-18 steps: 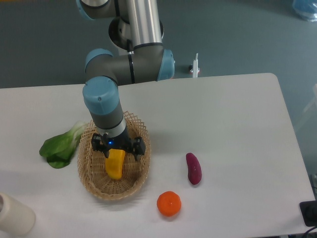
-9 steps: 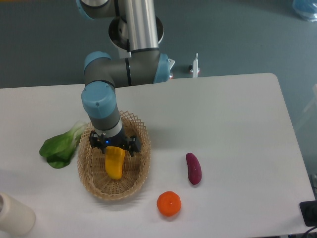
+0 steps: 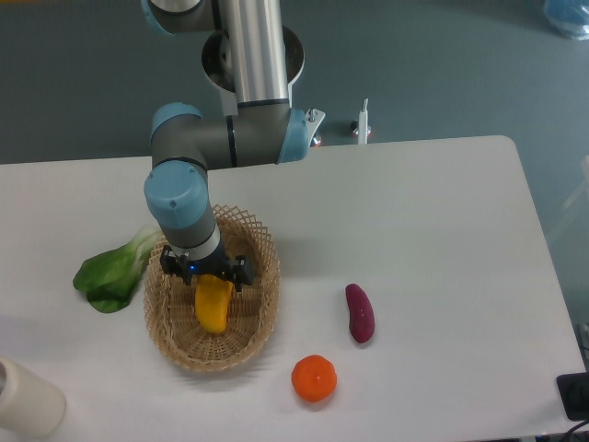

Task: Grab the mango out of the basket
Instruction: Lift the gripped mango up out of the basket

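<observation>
The mango (image 3: 213, 308) is yellow-orange and oblong, and lies lengthwise in the middle of the oval tan wicker basket (image 3: 252, 324) at the table's front left. My gripper (image 3: 206, 275) points down into the basket, right over the mango's far end. Its dark jaws stand apart on either side of that end, and the gripper body hides the fruit's tip. The mango rests on the basket floor.
A green leafy vegetable (image 3: 109, 273) lies just left of the basket. A small dark purple tuber (image 3: 359, 312) and a round orange fruit (image 3: 314, 378) lie to the right of it. A white cylinder (image 3: 26, 398) stands at the front left corner.
The wrist and gripper have shifted slightly left and back and look smaller, lower over the mango. The mango and the basket have not moved.
</observation>
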Motion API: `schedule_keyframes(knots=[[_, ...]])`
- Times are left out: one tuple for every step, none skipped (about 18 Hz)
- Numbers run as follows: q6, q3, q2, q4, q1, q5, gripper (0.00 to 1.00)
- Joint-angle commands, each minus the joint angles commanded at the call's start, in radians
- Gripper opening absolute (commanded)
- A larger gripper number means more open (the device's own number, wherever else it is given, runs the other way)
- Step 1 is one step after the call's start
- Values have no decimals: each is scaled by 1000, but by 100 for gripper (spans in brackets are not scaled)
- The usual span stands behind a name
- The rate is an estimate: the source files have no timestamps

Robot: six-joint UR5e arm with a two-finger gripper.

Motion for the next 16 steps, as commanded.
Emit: schedule_keyframes(knots=[[2, 3, -2, 0, 0, 0, 74], [0, 3, 0, 0, 0, 0, 68], [2, 5, 0, -2, 0, 0, 64], [2, 5, 0, -2, 0, 0, 62], [3, 6, 0, 0, 0, 0, 58], [3, 6, 2, -2, 0, 0, 55], [6, 8, 2, -2, 0, 0, 48], [17, 8, 5, -2, 0, -2, 46], [29, 6, 6, -2, 2, -2, 45], [37, 8, 8, -2, 2, -2, 45], [38, 11, 12, -2, 3, -5, 45], [40, 15, 14, -2, 3, -6, 45], [49, 21, 17, -3, 5, -2, 45], [58, 32, 26, -5, 8, 0, 45], [75, 44, 37, -6, 14, 0, 45], [99, 57, 49, -15, 27, 0, 45]])
